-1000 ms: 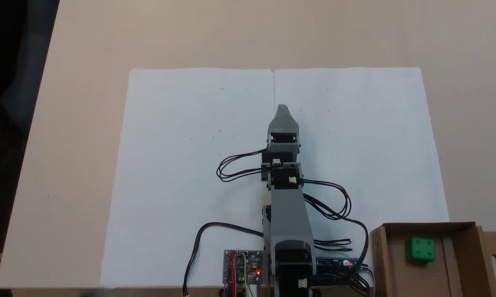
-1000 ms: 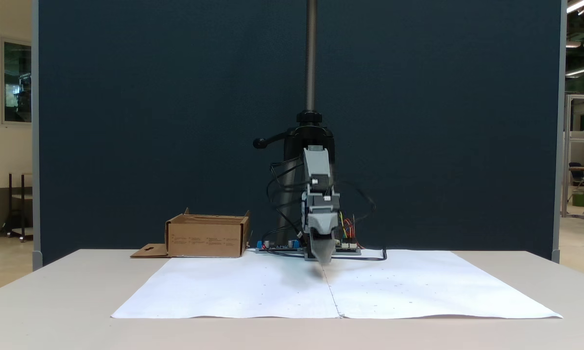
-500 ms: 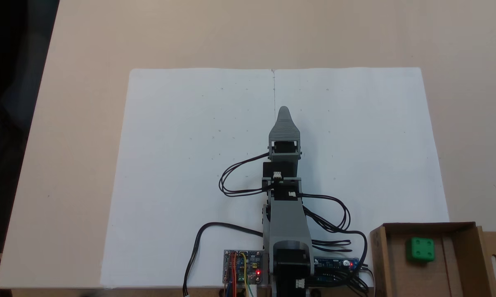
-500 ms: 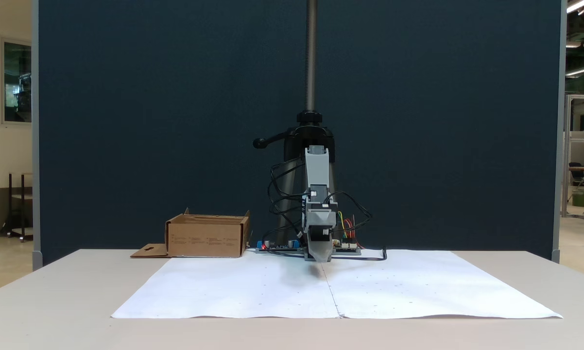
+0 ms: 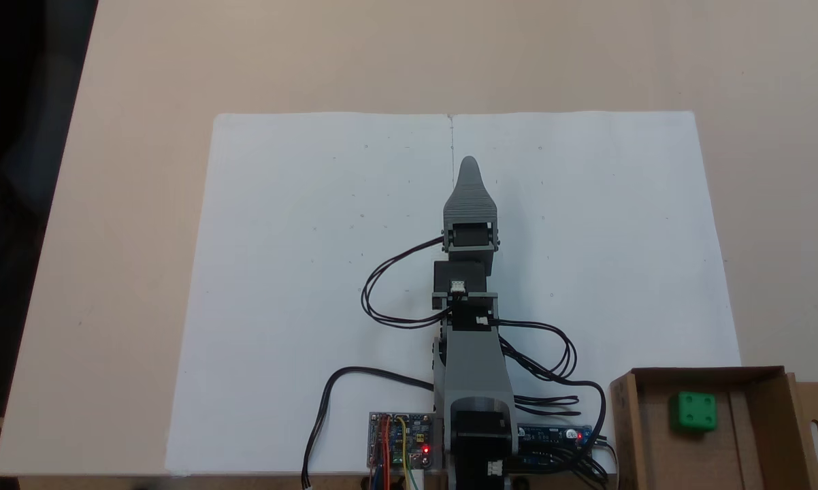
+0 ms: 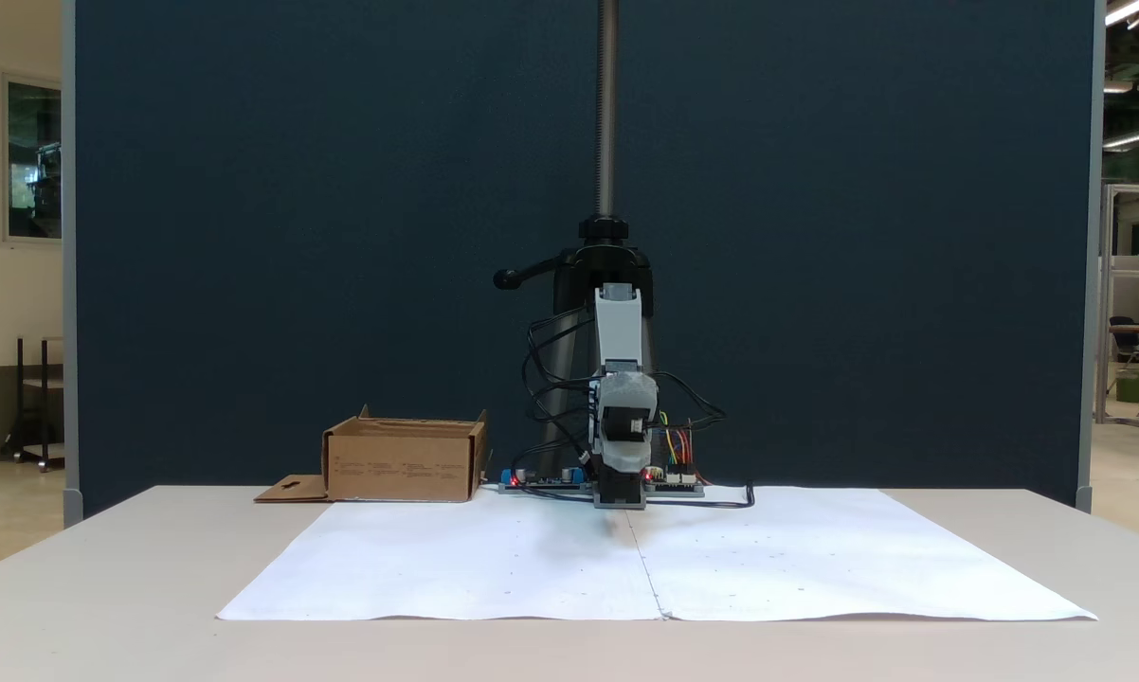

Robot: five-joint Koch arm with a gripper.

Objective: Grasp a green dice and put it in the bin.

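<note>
The dice (image 5: 697,411) lies inside the bin (image 5: 624,422), at the counter's (image 5: 109,204) near right corner in the top-down fixed view, so the task looks done. The gripper (image 5: 469,165) points along the paper's (image 5: 300,272) centre seam, well apart from both; its fingers overlap, so I cannot tell their state.

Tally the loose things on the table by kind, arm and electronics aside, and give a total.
Dice: 1, green, lying inside the box.
Box: 1, brown cardboard, at the table's corner beside the arm's base.
Paper sheets: 2, white and, laid edge to edge under the arm.
Total: 4
</note>
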